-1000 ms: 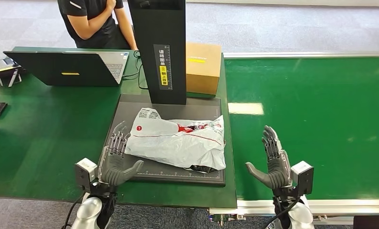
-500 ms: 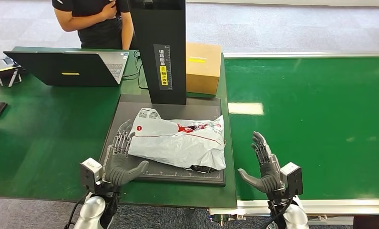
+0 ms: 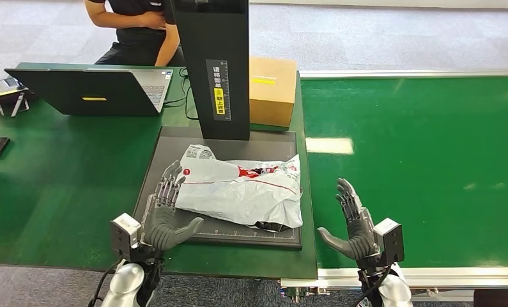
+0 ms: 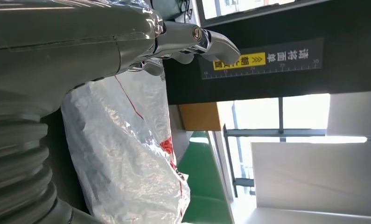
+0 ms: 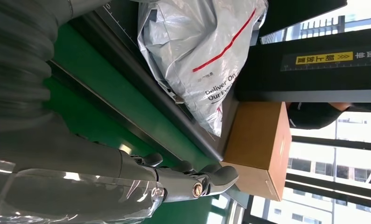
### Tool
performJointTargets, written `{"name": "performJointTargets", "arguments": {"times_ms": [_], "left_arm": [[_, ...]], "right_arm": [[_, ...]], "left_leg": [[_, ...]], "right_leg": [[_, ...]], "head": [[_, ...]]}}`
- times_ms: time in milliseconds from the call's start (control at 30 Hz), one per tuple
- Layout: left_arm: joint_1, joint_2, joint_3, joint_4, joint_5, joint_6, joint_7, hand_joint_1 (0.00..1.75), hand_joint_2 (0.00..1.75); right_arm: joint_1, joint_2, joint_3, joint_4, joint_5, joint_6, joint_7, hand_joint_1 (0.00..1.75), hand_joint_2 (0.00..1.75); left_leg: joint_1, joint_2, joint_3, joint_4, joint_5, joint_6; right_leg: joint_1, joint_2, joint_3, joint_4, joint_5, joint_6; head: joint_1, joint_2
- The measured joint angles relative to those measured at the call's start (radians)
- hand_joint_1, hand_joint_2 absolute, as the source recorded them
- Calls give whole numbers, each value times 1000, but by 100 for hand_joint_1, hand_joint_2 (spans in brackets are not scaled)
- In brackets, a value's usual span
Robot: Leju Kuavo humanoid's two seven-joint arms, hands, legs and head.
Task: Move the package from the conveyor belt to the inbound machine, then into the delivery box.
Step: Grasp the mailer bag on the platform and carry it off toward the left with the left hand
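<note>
A white plastic mailer package (image 3: 241, 185) with red print lies on the black platform of the inbound machine (image 3: 168, 144), below its black column (image 3: 213, 64). My left hand (image 3: 163, 214) stands at the package's left edge, fingers spread and pointing up, holding nothing. The left wrist view has the package (image 4: 127, 154) close beside the fingers (image 4: 197, 39). My right hand (image 3: 356, 224) is over the green conveyor belt (image 3: 423, 153), right of the package and apart from it, fingers spread. The right wrist view looks across at the package (image 5: 197, 56).
A cardboard box (image 3: 271, 89) stands behind the machine on the right. An open laptop (image 3: 91, 89) sits on the green table at the back left, with a person (image 3: 136, 29) behind it. Small dark devices lie at the table's left edge.
Both hands have moved inward toward the package; the left one now reaches its left edge. The person behind the laptop has shifted position.
</note>
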Motion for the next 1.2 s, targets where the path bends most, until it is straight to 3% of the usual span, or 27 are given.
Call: {"name": "performJointTargets", "arguments": {"times_ms": [300, 567, 867, 1033, 1200], "left_arm": [[-26, -4, -107, -2, -211, 111, 3, 0, 175], [-93, -6, -226, -6, -447, 237, 75, 0, 175], [-207, -8, -337, 37, -707, 329, 282, 0, 175], [-269, -12, -379, 131, -790, 280, 421, 0, 175], [-324, -28, -389, 268, -787, 221, 490, 0, 175]], "right_arm": [[-7, 0, 13, 10, 8, 5, 0, 0, 175], [-8, 5, 19, 11, 18, 14, -3, 0, 175], [-18, 10, 19, 14, 27, 19, -7, 0, 175], [-24, 10, 18, 24, 31, 19, -13, 0, 175], [-33, 10, 18, 40, 30, 16, -18, 0, 175]], "left_leg": [[0, 0, 0, 0, 0, 0], [0, 0, 0, 0, 0, 0], [0, 0, 0, 0, 0, 0], [0, 0, 0, 0, 0, 0], [0, 0, 0, 0, 0, 0]], "right_leg": [[0, 0, 0, 0, 0, 0], [0, 0, 0, 0, 0, 0], [0, 0, 0, 0, 0, 0], [0, 0, 0, 0, 0, 0], [0, 0, 0, 0, 0, 0]], "head": [[0, 0], [0, 0], [0, 0], [0, 0], [0, 0]]}}
